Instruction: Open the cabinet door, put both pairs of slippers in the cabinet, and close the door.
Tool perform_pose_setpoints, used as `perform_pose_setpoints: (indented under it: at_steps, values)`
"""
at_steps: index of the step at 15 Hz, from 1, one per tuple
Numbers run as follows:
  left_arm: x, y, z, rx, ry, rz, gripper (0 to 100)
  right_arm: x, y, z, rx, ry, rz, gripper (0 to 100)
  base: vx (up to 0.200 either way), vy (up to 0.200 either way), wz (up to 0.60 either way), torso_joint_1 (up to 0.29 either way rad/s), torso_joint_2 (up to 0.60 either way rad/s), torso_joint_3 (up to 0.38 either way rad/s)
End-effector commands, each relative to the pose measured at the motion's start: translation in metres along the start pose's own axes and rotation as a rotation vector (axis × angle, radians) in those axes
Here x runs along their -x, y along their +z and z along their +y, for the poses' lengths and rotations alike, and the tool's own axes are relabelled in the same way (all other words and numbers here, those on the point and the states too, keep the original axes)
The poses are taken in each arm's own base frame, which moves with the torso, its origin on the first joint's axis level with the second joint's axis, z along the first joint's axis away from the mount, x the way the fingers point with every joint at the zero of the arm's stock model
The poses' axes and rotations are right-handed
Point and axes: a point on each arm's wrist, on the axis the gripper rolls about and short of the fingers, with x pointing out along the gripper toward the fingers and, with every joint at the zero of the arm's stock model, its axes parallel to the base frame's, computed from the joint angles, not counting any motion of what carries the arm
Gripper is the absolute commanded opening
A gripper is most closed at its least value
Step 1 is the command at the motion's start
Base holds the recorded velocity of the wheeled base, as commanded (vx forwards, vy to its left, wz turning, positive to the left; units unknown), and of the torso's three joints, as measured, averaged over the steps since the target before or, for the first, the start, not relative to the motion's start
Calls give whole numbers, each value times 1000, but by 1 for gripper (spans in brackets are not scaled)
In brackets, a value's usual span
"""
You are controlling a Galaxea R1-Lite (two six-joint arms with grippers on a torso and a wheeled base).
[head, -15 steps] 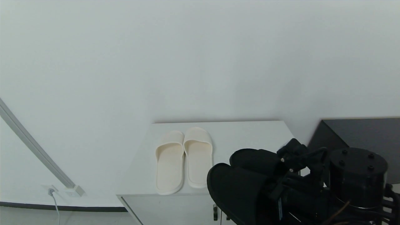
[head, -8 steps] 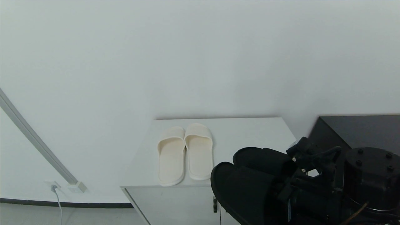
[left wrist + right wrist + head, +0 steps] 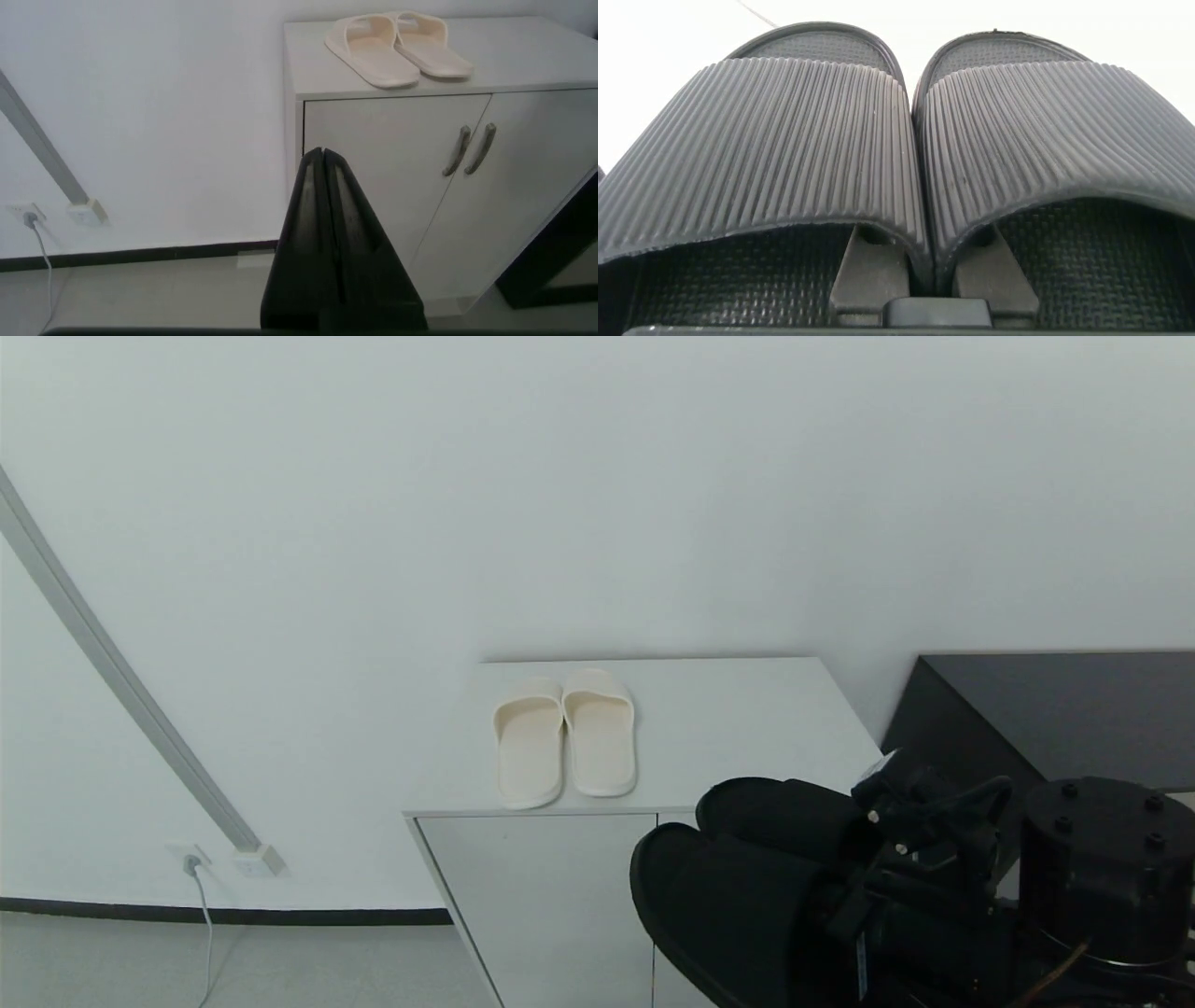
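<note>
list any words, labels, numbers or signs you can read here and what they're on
None can be read.
No print shows on the cabinet, the white slippers or the black slippers.
A small white tag by the black slippers: too small to read.
The wall socket: no marking legible.

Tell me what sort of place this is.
Probably a home entryway, or a mock-up of one: a white two-door cabinet stands against a bare wall, cream slippers lie on its top, and a cord is plugged into a wall socket near the floor.
</note>
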Motion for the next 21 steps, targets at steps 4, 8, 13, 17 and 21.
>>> perform_pose_setpoints:
  at_steps: [4, 8, 13, 17, 21]
  values:
    - [0, 0, 0, 1, 0, 2, 0, -2, -3, 0, 3, 2, 14, 0, 0, 0, 0, 0, 0, 0]
    - [0, 0, 0, 1, 0, 2, 0, -3, -2, 2, 8, 23, 14, 0, 0, 0, 0, 0, 0, 0]
    - [0, 0, 0, 0, 1, 2, 0, 0, -6, 8, 15, 48, 25, 0, 0, 0, 0, 0, 0, 0]
    - [0, 0, 0, 0, 1, 2, 0, 1, -7, 14, 22, 71, 28, 0, 0, 0, 0, -63, 135, 74]
    - [0, 0, 0, -2, 1, 2, 0, 4, -10, 16, 25, 81, 34, 0, 0, 0, 0, -157, 349, 194]
